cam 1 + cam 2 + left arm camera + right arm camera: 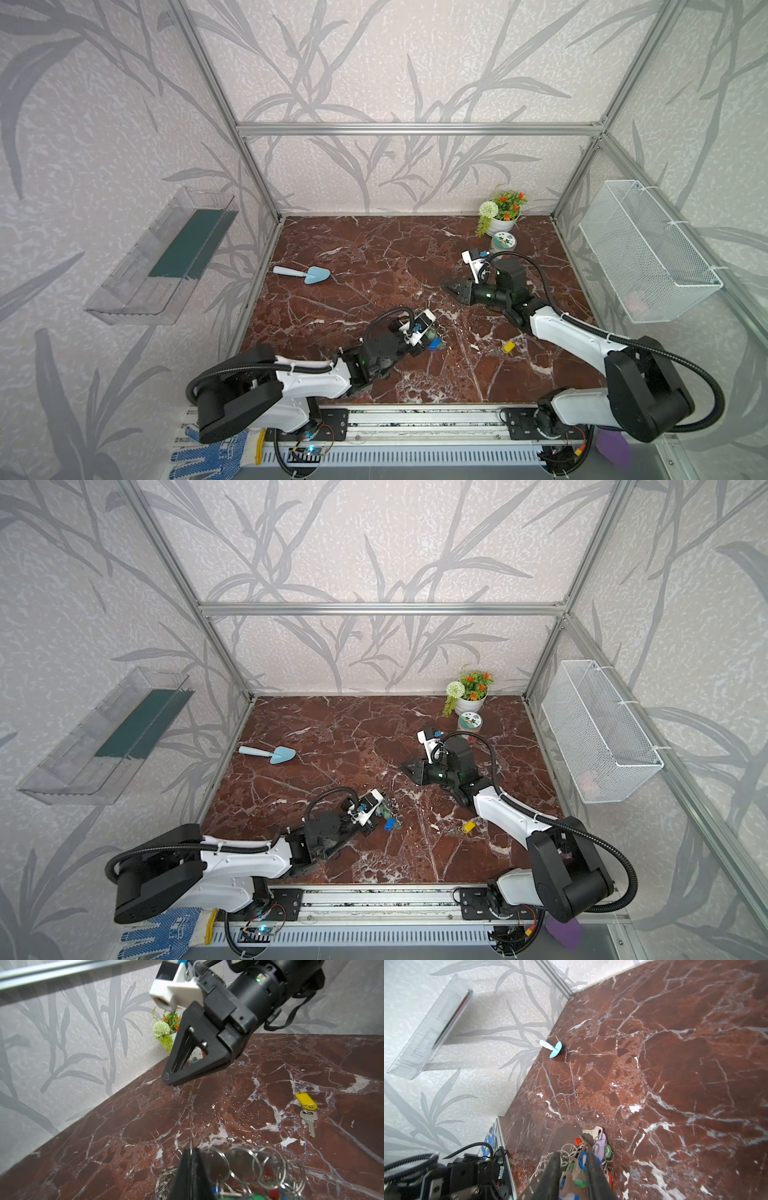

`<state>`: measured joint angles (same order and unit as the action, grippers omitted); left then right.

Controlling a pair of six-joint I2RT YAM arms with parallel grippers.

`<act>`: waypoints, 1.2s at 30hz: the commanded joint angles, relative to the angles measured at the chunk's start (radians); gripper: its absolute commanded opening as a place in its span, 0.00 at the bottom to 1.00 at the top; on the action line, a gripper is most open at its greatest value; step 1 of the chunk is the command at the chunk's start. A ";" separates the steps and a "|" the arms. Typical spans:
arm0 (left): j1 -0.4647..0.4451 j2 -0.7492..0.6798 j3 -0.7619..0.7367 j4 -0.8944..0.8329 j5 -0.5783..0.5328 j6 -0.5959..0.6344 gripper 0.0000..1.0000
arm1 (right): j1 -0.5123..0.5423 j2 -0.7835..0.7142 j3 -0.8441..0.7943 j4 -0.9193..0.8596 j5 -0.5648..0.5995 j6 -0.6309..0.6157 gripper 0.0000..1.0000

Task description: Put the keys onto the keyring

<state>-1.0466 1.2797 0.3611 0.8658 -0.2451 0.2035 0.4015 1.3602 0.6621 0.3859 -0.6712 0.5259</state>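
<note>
Marble table in both top views: the left gripper sits low near the front middle, at the keyring, whose bunch of coloured tags rests on the table at its tip. The keys lie flat on the table to the right of that bunch, yellow tag showing, apart from it and close to the right arm. The right gripper hangs farther back, pointing left, clear of both. A blue trowel lies near the left wall, and a flowerpot stands at the back right.

Left wrist view: the left gripper's fingers are pressed together, the keyring's thin wire comes out at their tip and small rings hang beside them — it grips the keyring. The keys lie apart on the table, tag and one key showing. The right gripper hangs above the table, seen side-on.

Right wrist view: the right gripper's fingers stand a narrow gap apart with nothing between them — the keyring's bunch lies on the table beyond.
</note>
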 commanded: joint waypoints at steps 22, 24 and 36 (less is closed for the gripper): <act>0.373 -0.119 0.314 -0.285 0.721 -0.314 0.00 | 0.000 0.054 -0.045 0.602 -0.246 0.152 0.38; 0.375 -0.109 0.328 -0.297 0.734 -0.315 0.00 | 0.002 0.054 -0.047 0.641 -0.264 0.176 0.37; 0.417 -0.077 0.329 -0.212 0.788 -0.411 0.00 | 0.001 0.075 -0.079 0.866 -0.305 0.318 0.40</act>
<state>-0.6388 1.2079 0.6559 0.5430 0.5011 -0.1593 0.4011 1.4311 0.5903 1.1526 -0.9485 0.8040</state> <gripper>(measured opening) 0.048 0.404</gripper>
